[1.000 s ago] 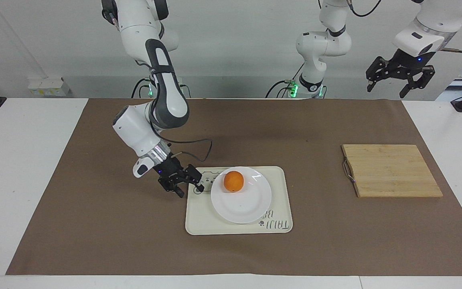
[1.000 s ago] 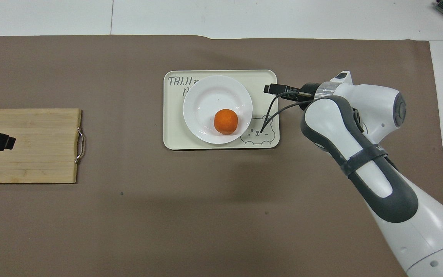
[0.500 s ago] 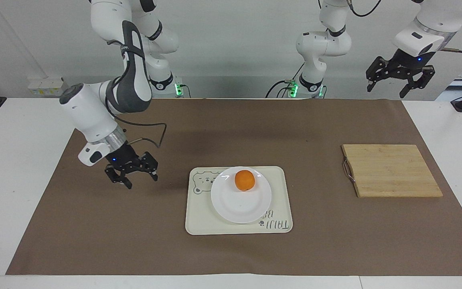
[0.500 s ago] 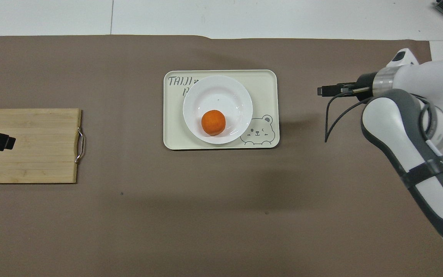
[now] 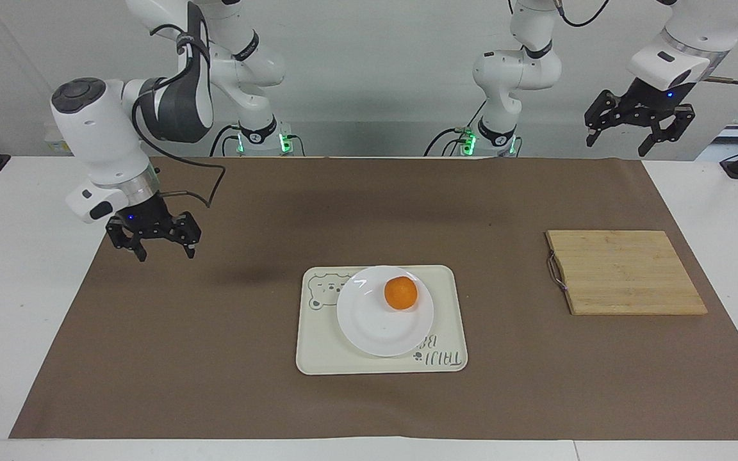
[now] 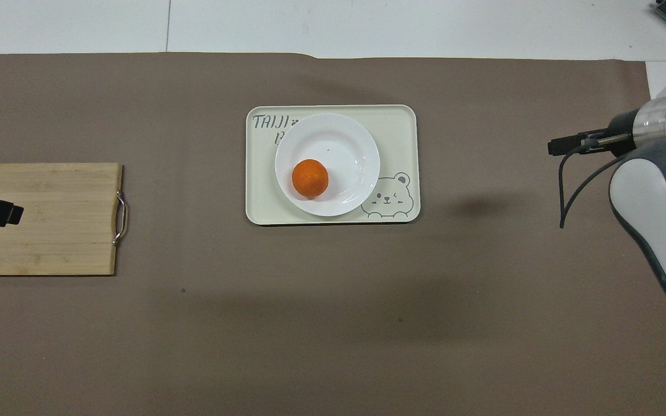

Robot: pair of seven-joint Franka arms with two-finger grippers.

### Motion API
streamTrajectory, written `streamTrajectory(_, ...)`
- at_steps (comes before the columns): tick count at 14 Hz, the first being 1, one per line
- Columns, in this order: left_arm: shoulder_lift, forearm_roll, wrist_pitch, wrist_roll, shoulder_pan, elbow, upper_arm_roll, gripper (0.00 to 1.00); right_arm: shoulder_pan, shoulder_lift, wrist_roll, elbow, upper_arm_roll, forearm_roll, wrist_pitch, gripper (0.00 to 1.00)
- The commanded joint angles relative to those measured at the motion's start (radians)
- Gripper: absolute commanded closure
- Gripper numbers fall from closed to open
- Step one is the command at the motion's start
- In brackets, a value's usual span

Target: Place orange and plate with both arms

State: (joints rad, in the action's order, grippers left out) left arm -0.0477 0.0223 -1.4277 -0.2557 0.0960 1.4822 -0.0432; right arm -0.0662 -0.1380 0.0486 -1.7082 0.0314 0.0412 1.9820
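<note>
**A:** Where do the orange (image 5: 401, 293) and the plate (image 5: 375, 330) sit?

**B:** Centre of the facing frame. The orange lies on the white plate, near its upper rim, and the plate rests on the cream bear tray (image 5: 318, 352) on the brown mat (image 5: 215, 358).

**A:** And the grippers?

**B:** The right gripper (image 5: 154, 241) hangs at the middle left of the frame over the mat's edge, fingers spread, holding nothing. The left gripper (image 5: 638, 130) waits at the upper right, fingers also spread and empty, high above the bamboo cutting board (image 5: 625, 272).

**A:** Which arm is nearer the plate?

**B:** I judge the right one: the tray lies lower right of it in the frame, well apart. Both things look already placed, so little seems left to do.
</note>
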Motion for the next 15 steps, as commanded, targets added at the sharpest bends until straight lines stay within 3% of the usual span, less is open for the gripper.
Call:
streamTrajectory(1, -0.021, -0.01, 0.001, -0.014, -0.012, 0.023, 0.006, 0.0, 0.023, 0.059, -0.067, 0.016, 0.007, 0.039, -0.106, 0.0)
streamTrajectory(4, -0.021, -0.01, 0.001, -0.013, -0.012, 0.023, 0.008, 0.0, 0.025, 0.129, -0.084, 0.031, 0.01, 0.02, -0.216, 0.0)
streamTrajectory(7, -0.021, -0.01, 0.001, -0.014, -0.012, 0.023, 0.006, 0.0, 0.022, 0.106, -0.079, 0.171, 0.013, -0.007, -0.432, 0.0)
streamTrajectory(15, -0.021, -0.01, 0.003, -0.014, -0.012, 0.023, 0.006, 0.0, 0.02, 0.126, -0.085, 0.144, 0.01, -0.024, -0.437, 0.0)
